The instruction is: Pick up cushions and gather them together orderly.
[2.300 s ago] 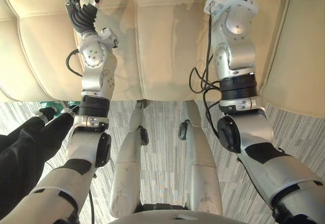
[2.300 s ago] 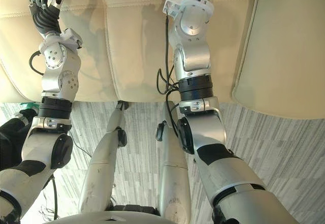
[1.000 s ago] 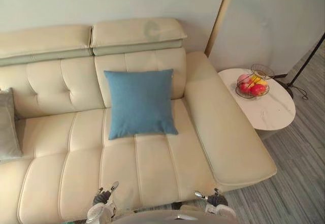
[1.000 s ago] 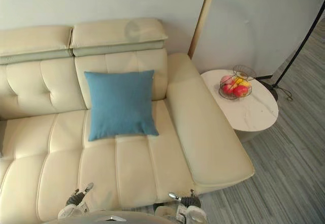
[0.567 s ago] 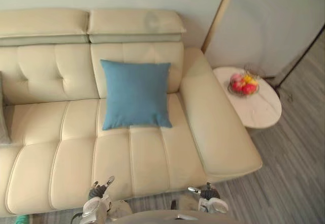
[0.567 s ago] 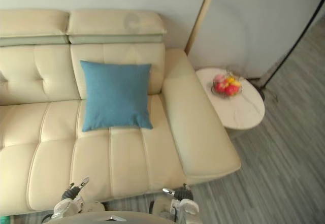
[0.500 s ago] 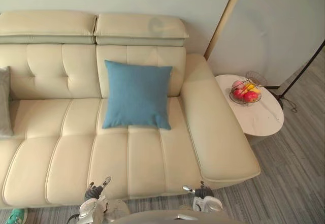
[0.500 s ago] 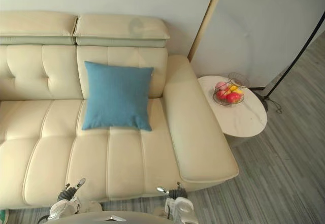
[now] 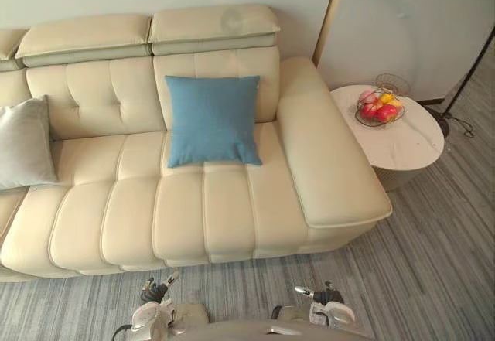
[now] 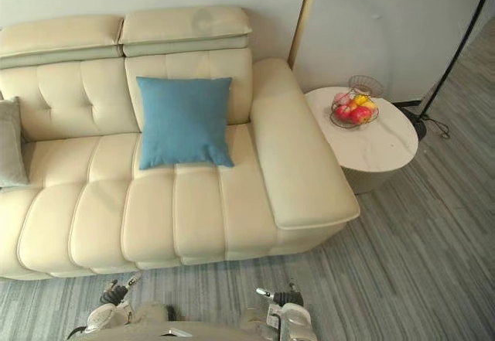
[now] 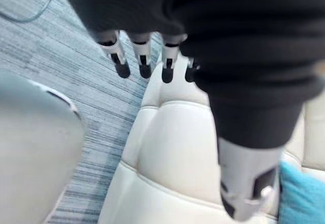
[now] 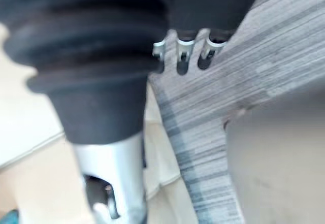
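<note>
**Two cushions well apart, both hands empty and short of the sofa**

The blue cushion (image 9: pixel 213 121) stands leaning against the backrest (image 9: pixel 213 66) at the right-hand seat of the cream sofa (image 9: pixel 232 209), just beside the armrest (image 9: pixel 325 163). The grey cushion (image 9: pixel 25 144) leans at the far left, cut by the picture's edge, so how it lies there cannot be fully told. Several seat panels lie between the two. Nothing is gathered yet.

The left hand (image 11: pixel 143 56) has its fingers straight and relaxed and holds nothing. The right hand (image 12: pixel 180 51) is likewise slack and empty. Both hang low over the striped floor (image 9: pixel 433 225), in front of the sofa and apart from it.

Risks, as I judge them:

- **Reach.** The cushions sit deep against the backrest. A stretch from out here would likely catch only a lower corner.
- **Soft load.** Pinched by a corner, a cushion would droop, drag over the seat or slip free. A hold on both sides looks safer.
- **Smooth leather.** A cushion set down too upright may slide forward or topple, spoiling the tidy row.
- **Right side.** The round side table (image 9: pixel 410 151) with its fruit basket (image 9: pixel 379 109) stands just past the armrest, so a wide swing of the right arm could knock it.
</note>
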Controlling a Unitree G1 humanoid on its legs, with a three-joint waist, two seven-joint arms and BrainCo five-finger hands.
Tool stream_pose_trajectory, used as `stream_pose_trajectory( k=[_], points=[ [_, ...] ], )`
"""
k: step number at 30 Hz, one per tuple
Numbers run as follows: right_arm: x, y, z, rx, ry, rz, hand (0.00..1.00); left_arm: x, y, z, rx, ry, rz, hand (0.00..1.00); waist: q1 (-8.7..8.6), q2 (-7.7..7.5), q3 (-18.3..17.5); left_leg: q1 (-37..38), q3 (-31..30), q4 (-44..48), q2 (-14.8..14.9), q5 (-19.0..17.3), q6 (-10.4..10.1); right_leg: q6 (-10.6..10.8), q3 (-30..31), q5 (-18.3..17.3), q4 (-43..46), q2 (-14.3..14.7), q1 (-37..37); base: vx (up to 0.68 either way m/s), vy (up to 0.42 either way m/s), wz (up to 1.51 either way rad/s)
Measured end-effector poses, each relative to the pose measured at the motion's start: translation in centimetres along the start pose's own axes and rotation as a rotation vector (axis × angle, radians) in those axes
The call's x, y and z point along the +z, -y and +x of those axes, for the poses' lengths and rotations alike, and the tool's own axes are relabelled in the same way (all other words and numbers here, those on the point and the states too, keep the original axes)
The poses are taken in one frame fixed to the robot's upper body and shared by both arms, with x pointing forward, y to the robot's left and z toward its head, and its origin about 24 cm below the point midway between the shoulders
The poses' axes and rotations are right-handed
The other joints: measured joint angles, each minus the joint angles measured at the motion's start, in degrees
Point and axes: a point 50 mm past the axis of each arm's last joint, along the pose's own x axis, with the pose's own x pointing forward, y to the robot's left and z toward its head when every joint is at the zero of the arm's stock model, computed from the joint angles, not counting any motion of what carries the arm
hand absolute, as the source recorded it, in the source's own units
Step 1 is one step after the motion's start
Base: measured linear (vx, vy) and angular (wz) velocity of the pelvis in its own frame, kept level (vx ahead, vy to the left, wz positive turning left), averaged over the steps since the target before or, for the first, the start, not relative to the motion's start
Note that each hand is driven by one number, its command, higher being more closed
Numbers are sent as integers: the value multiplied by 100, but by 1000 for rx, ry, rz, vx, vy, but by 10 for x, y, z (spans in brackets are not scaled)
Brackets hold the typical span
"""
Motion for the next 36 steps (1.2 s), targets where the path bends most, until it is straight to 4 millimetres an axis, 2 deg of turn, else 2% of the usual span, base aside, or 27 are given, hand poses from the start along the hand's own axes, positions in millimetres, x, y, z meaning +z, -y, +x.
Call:
stream_pose_trajectory(
  k=[1, 2, 3, 4, 6, 8, 11, 17, 18, 19, 27, 36],
  points=[
    [-1, 4, 1, -14, -9, 16, 0, -7, 1, -1, 4, -26, -17, 0, 3, 130, -74, 132, 31, -425, -2, -275, 75, 124, 109, 192, -156, 125, -91, -254, 249, -54],
    [-6, 4, 0, -18, -30, 24, 0, -4, -1, 0, 10, -20, -24, 0, 21, 42, -83, 135, 152, -481, -56, -231, 53, 119, 204, 307, -258, 78, -114, -215, 188, -45],
    [-8, 4, 0, -21, -41, 34, 0, -3, -4, 0, 17, -15, -19, 0, 12, 39, -127, 126, 221, -596, -82, -192, 68, 68, 234, 387, -408, 75, -111, -235, 204, -49],
    [-21, -1, -5, -14, -78, 57, 0, -5, -17, 1, 44, -25, 8, 0, -32, -247, -358, 237, 322, -1250, -362, 128, 190, 22, 226, 663, -828, -38, -42, -174, 166, -34],
    [-27, 0, -7, -22, -95, 87, 0, -5, -17, 1, 42, -27, 19, 0, -61, -288, -387, 287, 311, -1524, -503, 296, 256, -31, 218, 774, -1068, -64, 92, -93, 120, -8],
    [-27, 4, -6, -36, -97, 105, 0, -9, -17, 1, 43, -45, 44, 0, -131, -234, -395, 285, 254, -1659, -626, 426, 330, -29, 249, 920, -1162, -123, 108, -57, 80, 14],
    [-29, 9, -6, -49, -109, 102, 0, -15, -17, 0, 42, -71, 48, 0, -116, -114, -399, 531, 223, -1896, -668, 596, 309, 58, 229, 912, -1149, -116, 264, -2, 3, 9],
    [-30, 14, -4, -51, -122, 94, 0, -19, -12, -1, 14, -90, 62, 0, -75, 4, -462, 770, 201, -2041, -589, 731, 321, 105, 136, 904, -1165, -12, 392, 33, -48, 1],
    [-30, 15, -4, -52, -128, 95, 0, -19, -13, -1, 16, -91, 58, 0, -70, -27, -440, 815, 196, -2046, -576, 730, 321, 101, 127, 901, -1177, 3, 442, 29, -31, 0],
    [-38, 15, -5, -57, -172, 108, 0, -18, -16, 0, 28, -92, 52, 0, -22, -183, -510, 953, 71, -2118, -593, 751, 333, 122, -23, 843, -1239, -24, 610, 0, 0, 0],
    [-38, 15, -5, -57, -172, 109, 0, -18, -16, 0, 28, -93, 52, 0, -13, -183, -511, 948, 66, -2119, -594, 751, 333, 121, -30, 843, -1241, -24, 610, 0, 0, 0],
    [-45, 16, -5, -68, -224, 166, 0, -16, -15, 3, -4, -101, 113, 0, -6, -236, -619, 648, -205, -2258, -633, 846, 330, 193, -351, 926, -1528, -77, 557, 4, -19, 16]
  ],
)
